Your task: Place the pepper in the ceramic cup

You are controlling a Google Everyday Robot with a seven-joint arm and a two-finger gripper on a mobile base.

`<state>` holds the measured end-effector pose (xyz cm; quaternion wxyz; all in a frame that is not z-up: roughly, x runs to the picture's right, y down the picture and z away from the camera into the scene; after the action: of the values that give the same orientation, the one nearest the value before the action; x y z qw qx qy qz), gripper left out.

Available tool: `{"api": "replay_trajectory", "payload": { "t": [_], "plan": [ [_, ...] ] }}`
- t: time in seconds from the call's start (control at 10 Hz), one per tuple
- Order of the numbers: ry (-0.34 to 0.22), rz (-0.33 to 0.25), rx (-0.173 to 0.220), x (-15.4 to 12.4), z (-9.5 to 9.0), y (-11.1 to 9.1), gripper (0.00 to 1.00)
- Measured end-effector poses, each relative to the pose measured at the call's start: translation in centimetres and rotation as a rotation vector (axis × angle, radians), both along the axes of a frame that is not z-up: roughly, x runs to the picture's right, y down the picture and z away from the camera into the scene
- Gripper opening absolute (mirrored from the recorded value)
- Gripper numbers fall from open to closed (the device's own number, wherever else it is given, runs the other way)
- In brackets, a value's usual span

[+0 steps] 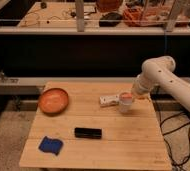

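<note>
"While the white arm (164, 80) stretched in from the right, where was the claw (128, 96)?"

"It was right over the ceramic cup (126, 106), at the cup's mouth. I could not tell whether the claw was apart, together or clamped on something."

"And the pepper (124, 94)?"

"It showed as a small orange-red patch at the cup's rim, directly beneath the claw. I could not tell whether it sat inside the cup or was held just above it."

"How did the cup stand?"

"It stood upright on the tabletop (113, 150), toward the right side. A flat white block (108, 101) lay just beside it on the left, and I could not tell if they touched."

"Any other container?"

"There was 1 more, an orange bowl (53, 100) near the left rear corner, well apart from the cup. Its hollow faced up and showed its own orange inner surface."

"What else lay there?"

"There were 2 things nearer the front. A black bar (88, 132) lay flat around the middle, and a blue cloth (50, 145) lay at the front left, apart from the bar."
</note>
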<state>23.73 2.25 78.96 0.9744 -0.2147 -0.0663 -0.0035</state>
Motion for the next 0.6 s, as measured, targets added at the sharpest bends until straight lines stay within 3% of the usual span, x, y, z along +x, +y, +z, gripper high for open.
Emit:
{"api": "replay_trajectory", "payload": {
  "t": [0.6],
  "plan": [
    [-0.006, -0.010, 0.005, -0.20, 0.07, 0.06, 0.05]
  ]
}}
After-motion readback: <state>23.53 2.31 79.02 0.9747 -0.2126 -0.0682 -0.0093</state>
